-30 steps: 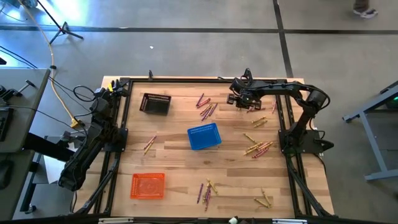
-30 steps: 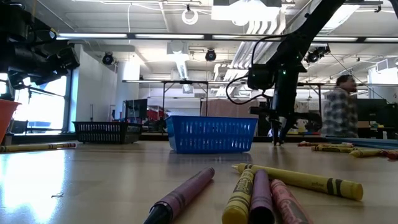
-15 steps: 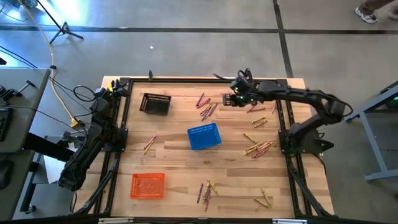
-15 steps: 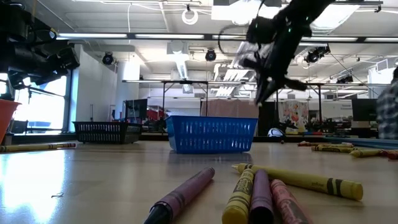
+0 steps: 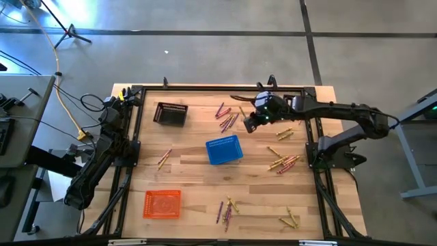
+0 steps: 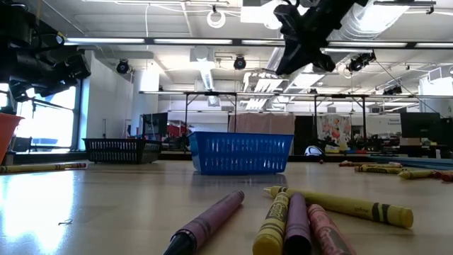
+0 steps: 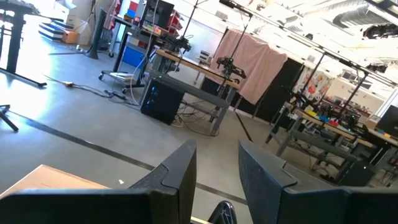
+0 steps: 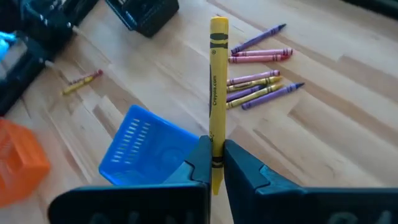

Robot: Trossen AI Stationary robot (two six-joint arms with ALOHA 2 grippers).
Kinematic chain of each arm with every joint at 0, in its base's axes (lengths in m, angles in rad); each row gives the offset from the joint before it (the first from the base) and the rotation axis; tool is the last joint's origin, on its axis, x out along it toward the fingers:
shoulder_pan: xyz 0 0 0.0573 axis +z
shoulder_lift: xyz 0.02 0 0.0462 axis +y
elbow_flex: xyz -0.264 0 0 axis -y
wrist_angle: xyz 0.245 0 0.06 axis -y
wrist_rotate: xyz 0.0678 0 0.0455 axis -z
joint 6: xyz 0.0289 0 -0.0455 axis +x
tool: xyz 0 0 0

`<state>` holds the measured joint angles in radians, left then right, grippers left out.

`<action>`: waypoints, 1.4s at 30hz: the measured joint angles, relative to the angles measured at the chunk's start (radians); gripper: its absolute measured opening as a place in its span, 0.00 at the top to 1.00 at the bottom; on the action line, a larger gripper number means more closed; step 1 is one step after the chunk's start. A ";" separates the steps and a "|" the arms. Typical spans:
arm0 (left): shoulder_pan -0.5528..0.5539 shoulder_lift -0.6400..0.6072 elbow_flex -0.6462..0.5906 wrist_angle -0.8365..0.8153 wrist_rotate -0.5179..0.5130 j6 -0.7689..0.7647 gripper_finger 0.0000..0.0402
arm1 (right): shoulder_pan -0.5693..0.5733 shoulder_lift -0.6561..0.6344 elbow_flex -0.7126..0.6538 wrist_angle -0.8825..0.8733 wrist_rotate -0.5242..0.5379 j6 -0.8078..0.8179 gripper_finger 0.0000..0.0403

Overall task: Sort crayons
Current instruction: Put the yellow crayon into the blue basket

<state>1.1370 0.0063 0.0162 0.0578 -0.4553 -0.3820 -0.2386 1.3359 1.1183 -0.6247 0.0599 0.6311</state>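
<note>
Right gripper (image 8: 215,163): clamped on yellow crayon (image 8: 216,87), raised above the table (image 5: 191,164) near the blue basket (image 5: 224,149) — clear of loose crayons for carrying.
Left gripper (image 7: 216,163): fingers apart, parked at the left edge.
Baskets: blue, black basket (image 5: 171,113), orange basket (image 5: 162,203) — well apart, probably one per colour.
Remaining crayons (image 5: 227,117): scattered in clusters.

I see two dark, jointed arms, left arm (image 5: 102,160) and right arm (image 5: 334,113), with black, blocky fingers (image 8: 249,171).
</note>
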 joint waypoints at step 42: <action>0.000 0.000 0.000 0.000 0.000 0.000 0.74 | 0.306 0.389 0.001 0.297 0.001 0.207 0.89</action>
<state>1.1374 0.0061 0.0162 0.0576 -0.4553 -0.3820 0.0671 1.7245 1.1191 -0.3279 0.0608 0.8377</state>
